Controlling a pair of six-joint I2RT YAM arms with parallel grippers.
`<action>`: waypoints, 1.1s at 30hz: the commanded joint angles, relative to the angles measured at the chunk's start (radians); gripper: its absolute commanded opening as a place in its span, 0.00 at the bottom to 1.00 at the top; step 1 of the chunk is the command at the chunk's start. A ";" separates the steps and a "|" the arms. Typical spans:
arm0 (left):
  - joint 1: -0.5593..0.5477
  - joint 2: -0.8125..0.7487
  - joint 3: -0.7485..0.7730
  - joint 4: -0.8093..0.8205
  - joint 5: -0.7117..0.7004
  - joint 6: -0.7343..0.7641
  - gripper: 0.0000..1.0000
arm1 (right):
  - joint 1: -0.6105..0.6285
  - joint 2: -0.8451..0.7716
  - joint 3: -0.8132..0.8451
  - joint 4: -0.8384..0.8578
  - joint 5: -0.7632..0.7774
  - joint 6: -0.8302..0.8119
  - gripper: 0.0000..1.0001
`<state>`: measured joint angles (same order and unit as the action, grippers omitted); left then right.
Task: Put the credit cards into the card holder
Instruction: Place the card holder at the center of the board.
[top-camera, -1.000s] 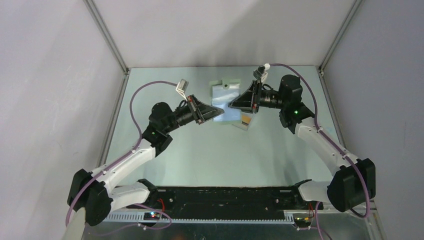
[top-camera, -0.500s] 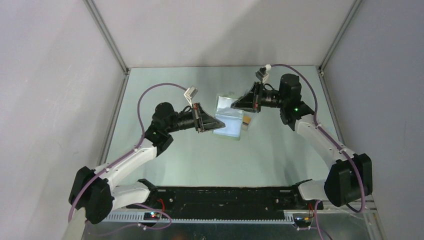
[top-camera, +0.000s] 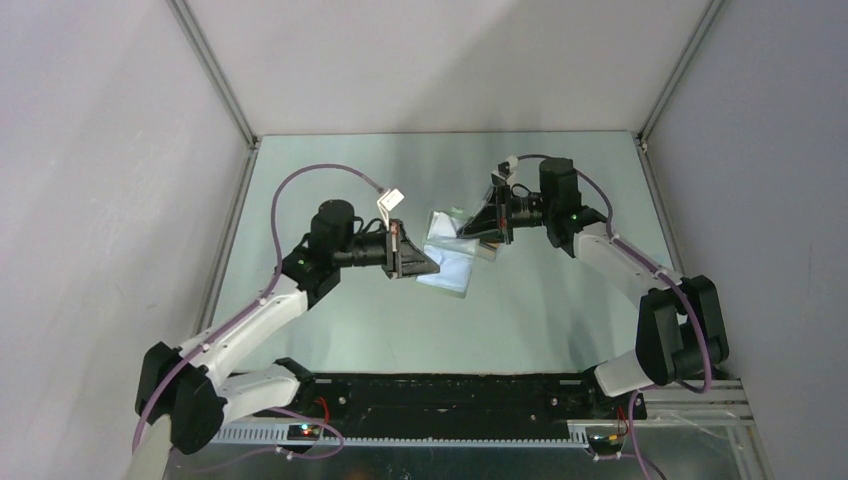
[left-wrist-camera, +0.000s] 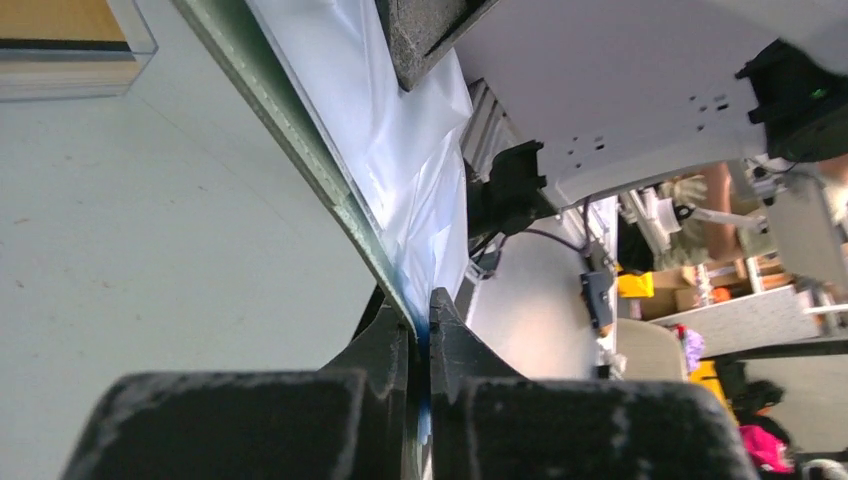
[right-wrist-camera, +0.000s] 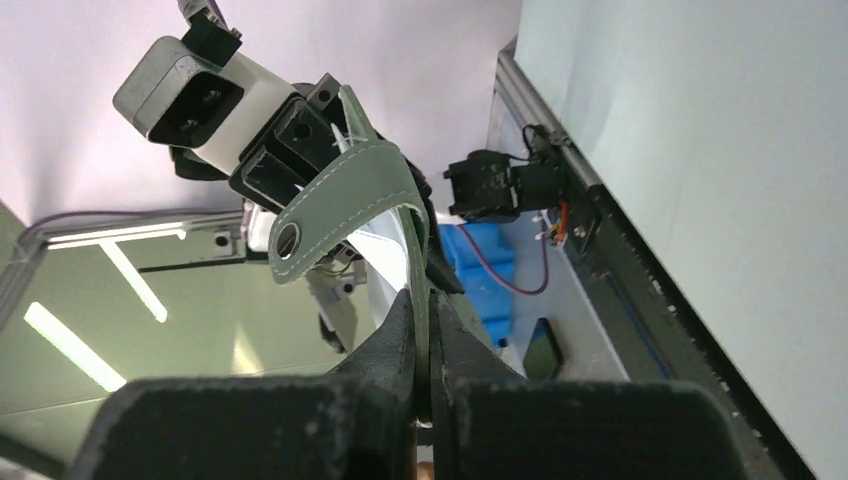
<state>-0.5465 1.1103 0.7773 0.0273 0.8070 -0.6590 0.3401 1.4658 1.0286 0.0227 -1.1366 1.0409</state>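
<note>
Over the middle of the matte, pale green table (top-camera: 330, 180), the small, flat grey-green folding card holder (top-camera: 452, 262) is spread open between the two arms, showing its smooth bluish-white inside from above. Its lower corner hangs clear of the table.

The left gripper (top-camera: 425, 266) is clenched on the holder's near-left edge. In the left wrist view, its rough black fingers (left-wrist-camera: 380, 350) pinch the thin edge of the card holder (left-wrist-camera: 300, 150). This edge has a grey-green outer skin, and the pale, glossy lining creases in soft folds beyond the pinch.

The right gripper (top-camera: 470, 228) is clamped on the opposite side. In the right wrist view, its jaws press together on the leather-like grey-green flap of the card holder (right-wrist-camera: 415, 270). Above the pinch, the rounded strap-shaped snap tab (right-wrist-camera: 330, 205) curls over. It has pale stitching along its rim and a small metal ring at its tip.

The orange-gold plastic credit cards (left-wrist-camera: 55, 20) lie stacked flat, one with a black stripe along its edge. They sit inside a clear plastic tray (left-wrist-camera: 140, 45) on the table beside the holder, apart from both grippers.
</note>
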 joint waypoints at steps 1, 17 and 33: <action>0.009 -0.054 0.005 -0.224 0.088 0.190 0.00 | -0.053 -0.004 -0.002 0.147 -0.042 0.128 0.04; 0.155 0.095 -0.081 -0.232 0.192 0.197 0.00 | -0.150 -0.110 0.039 -0.527 0.318 -0.459 0.75; 0.170 0.573 0.113 -0.551 -0.024 0.452 0.28 | -0.120 -0.043 0.067 -0.678 0.508 -0.644 0.75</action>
<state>-0.3817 1.6684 0.8333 -0.4191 0.8761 -0.3149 0.1989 1.3960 1.0489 -0.6243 -0.6834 0.4572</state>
